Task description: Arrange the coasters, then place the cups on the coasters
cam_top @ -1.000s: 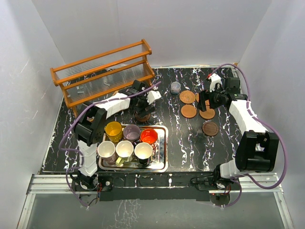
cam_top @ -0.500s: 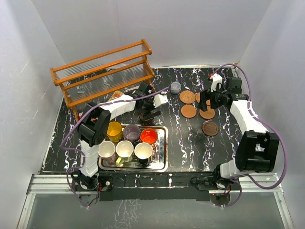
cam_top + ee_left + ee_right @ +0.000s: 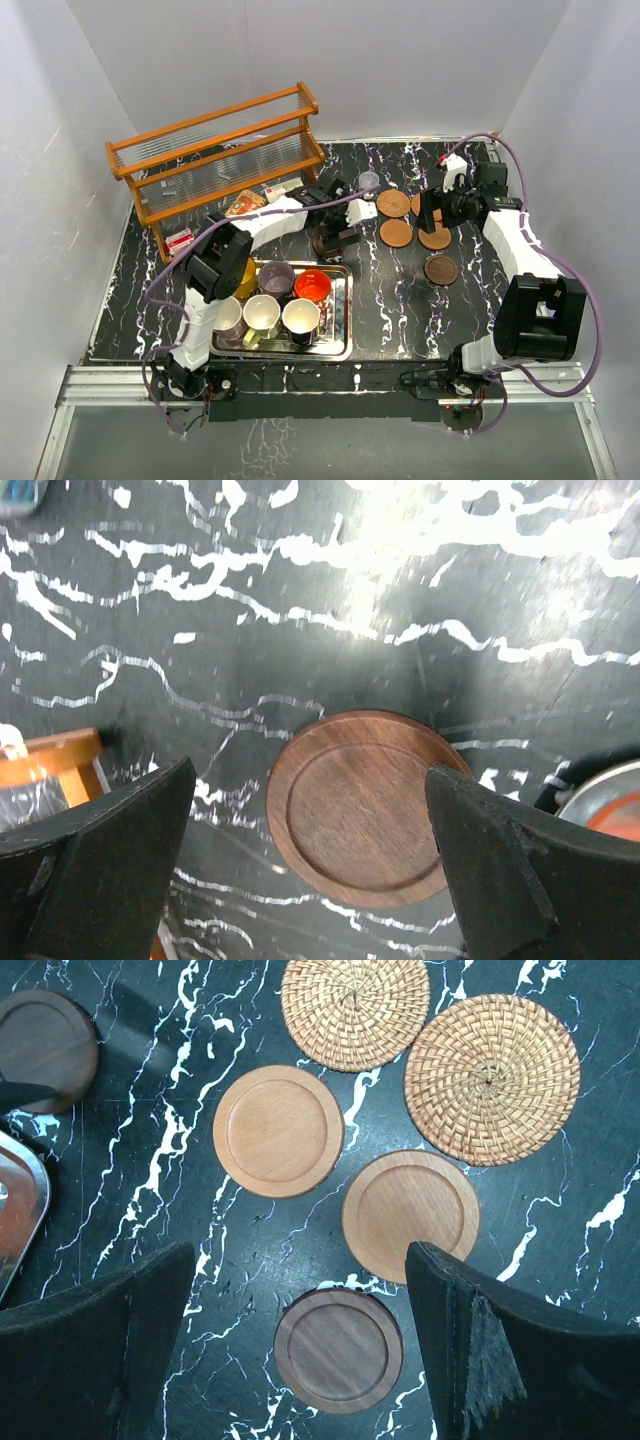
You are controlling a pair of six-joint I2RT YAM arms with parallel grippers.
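Over a dark brown coaster [image 3: 365,810] hangs my left gripper [image 3: 310,780], open, its right finger against the disc, sliding it along the table. From above, that gripper [image 3: 335,222] is behind the tray [image 3: 346,312]. The tray holds the cups: yellow [image 3: 240,282], mauve [image 3: 277,276], red-orange [image 3: 313,286], pale pink [image 3: 226,318], olive [image 3: 261,314], cream [image 3: 300,318]. My right gripper [image 3: 300,1250] is open above the other coasters: a dark one [image 3: 340,1350], two smooth orange ones [image 3: 278,1130] [image 3: 410,1215] and two woven ones [image 3: 353,1010] [image 3: 492,1078]. Overhead it [image 3: 438,207] hovers over that cluster.
A wooden rack [image 3: 220,150] stands at the back left, with small packets [image 3: 245,203] lying in front of it. A small grey-blue pot [image 3: 369,183] sits behind the coasters. The tray's corner [image 3: 15,1210] shows at the left of the right wrist view.
My left arm has swung to the right along the table, uncovering the packets by the rack. The dark coaster under it now lies further right. The right arm has not moved.
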